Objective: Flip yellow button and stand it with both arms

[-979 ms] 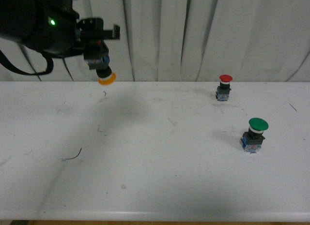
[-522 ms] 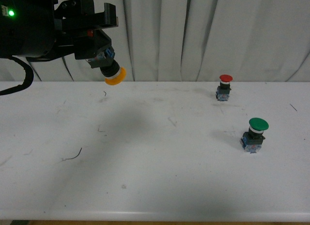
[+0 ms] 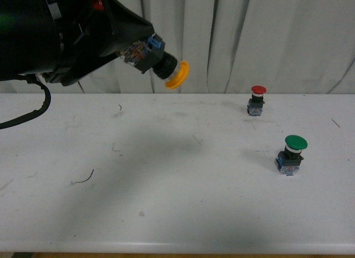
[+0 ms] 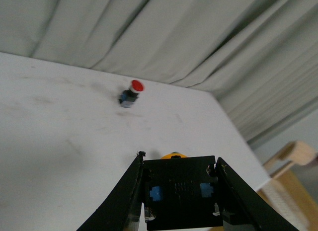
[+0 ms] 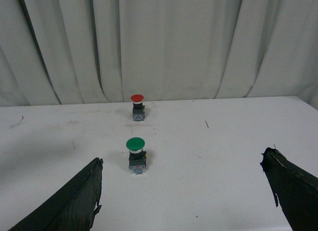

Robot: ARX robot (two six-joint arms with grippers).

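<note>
The yellow button [image 3: 166, 67] hangs high above the white table at the upper left, tilted so its yellow-orange cap [image 3: 178, 75] points right and slightly down. My left gripper [image 3: 138, 54] is shut on its blue-grey base. In the left wrist view the black base [image 4: 180, 191] fills the space between the two black fingers, with a sliver of yellow cap [image 4: 173, 155] beyond it. My right gripper [image 5: 184, 191] stands open over bare table, with nothing between its fingers; the right arm does not show in the front view.
A red-capped button [image 3: 256, 100] stands upright at the back right of the white table [image 3: 166, 202]. A green-capped button [image 3: 291, 154] stands nearer, at the right. Pale curtains hang behind. The table's right edge and a wooden chair [image 4: 293, 161] show in the left wrist view.
My left arm has swung up and to the right with the yellow button. The button has turned from cap-down to cap pointing sideways right. The other two buttons have not moved.
</note>
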